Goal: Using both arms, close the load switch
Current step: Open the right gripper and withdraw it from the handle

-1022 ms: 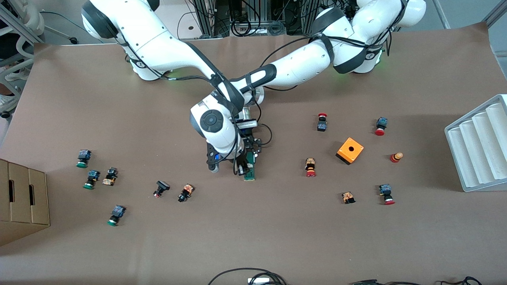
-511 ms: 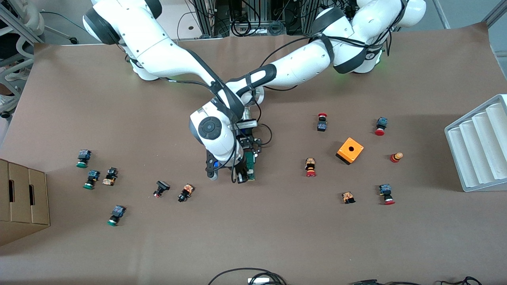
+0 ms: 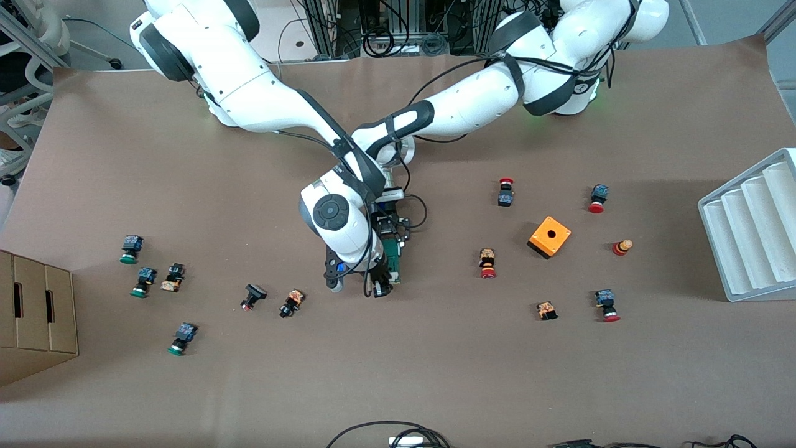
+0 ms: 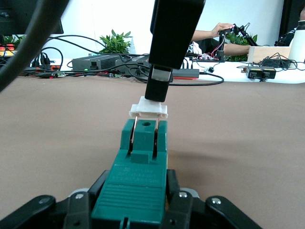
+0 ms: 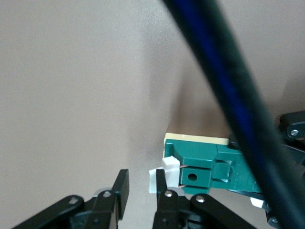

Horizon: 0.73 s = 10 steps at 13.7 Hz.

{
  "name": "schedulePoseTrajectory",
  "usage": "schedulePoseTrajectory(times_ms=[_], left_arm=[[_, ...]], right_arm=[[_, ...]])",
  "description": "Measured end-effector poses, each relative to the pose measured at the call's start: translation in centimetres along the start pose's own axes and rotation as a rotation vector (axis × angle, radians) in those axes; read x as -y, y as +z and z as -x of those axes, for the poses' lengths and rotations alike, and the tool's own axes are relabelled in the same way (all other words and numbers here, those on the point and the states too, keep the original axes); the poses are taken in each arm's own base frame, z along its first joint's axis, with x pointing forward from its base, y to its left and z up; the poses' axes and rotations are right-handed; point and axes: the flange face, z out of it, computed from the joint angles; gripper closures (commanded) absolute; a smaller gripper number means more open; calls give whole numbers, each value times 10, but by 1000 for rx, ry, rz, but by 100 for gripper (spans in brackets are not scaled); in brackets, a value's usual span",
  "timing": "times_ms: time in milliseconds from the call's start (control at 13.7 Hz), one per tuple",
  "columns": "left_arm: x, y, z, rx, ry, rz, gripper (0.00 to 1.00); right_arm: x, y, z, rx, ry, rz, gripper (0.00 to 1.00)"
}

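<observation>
Bare table (image 3: 435, 348) around load switch (image 3: 393, 256) — nearest button (image 3: 291, 302) well apart

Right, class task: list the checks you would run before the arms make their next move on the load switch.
1. Left gripper shut on the load switch body: ok.
2. Right gripper touching the white handle with one finger: ok.
3. Handle pressed flat into the green body: ok.
4. Switch base flat on the table: cannot tell.
5. Nearest push button apart from the switch: ok.
</observation>
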Motion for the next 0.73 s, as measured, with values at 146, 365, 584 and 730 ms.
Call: schedulePoseTrajectory(times_ms=[146,365,584,730], left_arm=[[0,0,0,0,0,0,52],[0,0,0,0,0,0,52],[0,0,0,0,1,0,52],[0,0,0,0,2,0,52]], right_arm=[[-1,4,-1,-1,0,2,70],[-1,11,-2,-3,1,3,69],[-1,11,-2,-2,1,2,64],[0,10,-3,-3,2,1,33]])
